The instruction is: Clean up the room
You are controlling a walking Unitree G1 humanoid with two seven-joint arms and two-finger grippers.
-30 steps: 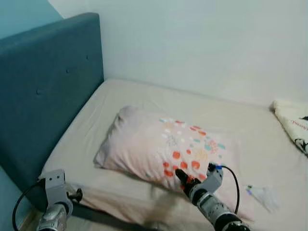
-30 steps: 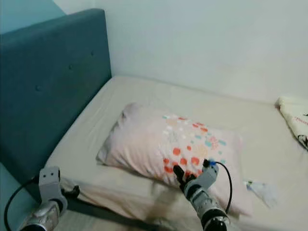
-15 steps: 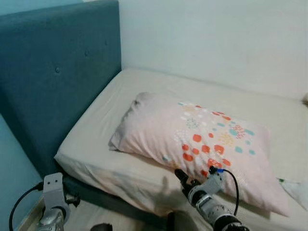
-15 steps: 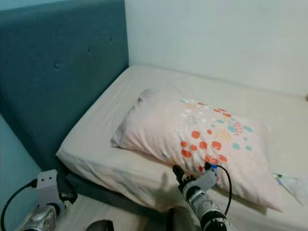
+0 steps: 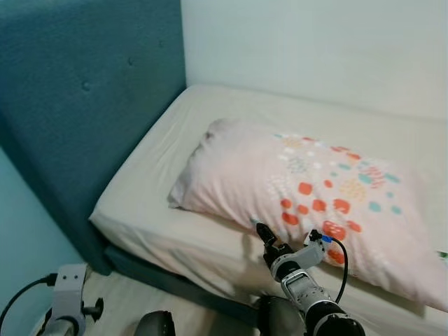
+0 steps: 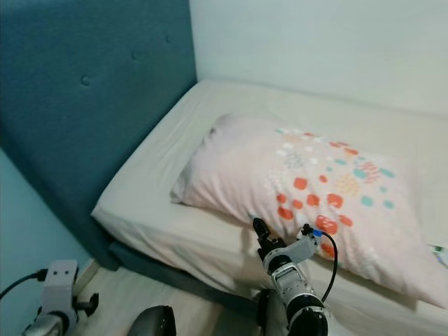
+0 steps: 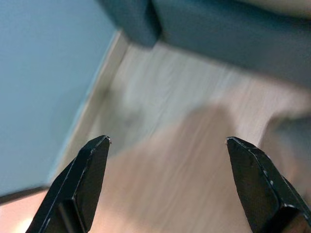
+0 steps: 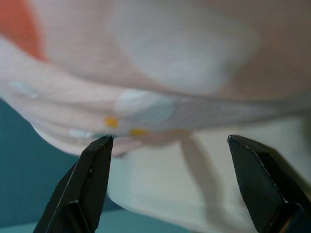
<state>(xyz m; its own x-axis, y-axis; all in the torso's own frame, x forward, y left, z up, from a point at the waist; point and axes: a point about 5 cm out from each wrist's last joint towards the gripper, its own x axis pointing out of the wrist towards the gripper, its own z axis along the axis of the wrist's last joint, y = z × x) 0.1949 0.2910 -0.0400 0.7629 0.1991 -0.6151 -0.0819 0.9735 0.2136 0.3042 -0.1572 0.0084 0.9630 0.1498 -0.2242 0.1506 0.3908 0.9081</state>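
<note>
Right gripper [image 8: 167, 184] raised at near edge of bed [image 5: 140, 189], fingers [image 8: 82, 184] spread wide, gripping nothing. Pillow [image 5: 315, 189] directly ahead of the fingertips: pale pink, orange, teal and white dot print, lying flat on the beige sheet. In right wrist view, pillow's near edge spans the gap between the two fingers, just beyond the tips; contact cannot be told. Pale sheet below that edge, between the tips, with a finger shadow on it. In head views, black fingers [image 5: 266, 238] point at the pillow's near long side, at the orange-dot patch; tips close to or at the fabric, too small to resolve.

Left gripper [image 7: 167, 189] low beside the bed's near headboard-side corner, fingers [image 7: 80, 184] wide apart, empty. Wooden floor [image 7: 194, 145] ahead of and between the tips, blurred. Teal wall and pale skirting [image 7: 92, 102] off the outer side of one finger; dark teal bed base [image 7: 233, 34] beyond the tips, well apart from them.

Teal tufted headboard [image 5: 84, 105] past the pillow's far-left end, away from right fingers. White wall [image 5: 315, 49] behind the bed. Small bit of white plastic [image 6: 441, 253] on the sheet at the frame edge, beyond the pillow's right end, well clear of both grippers.
</note>
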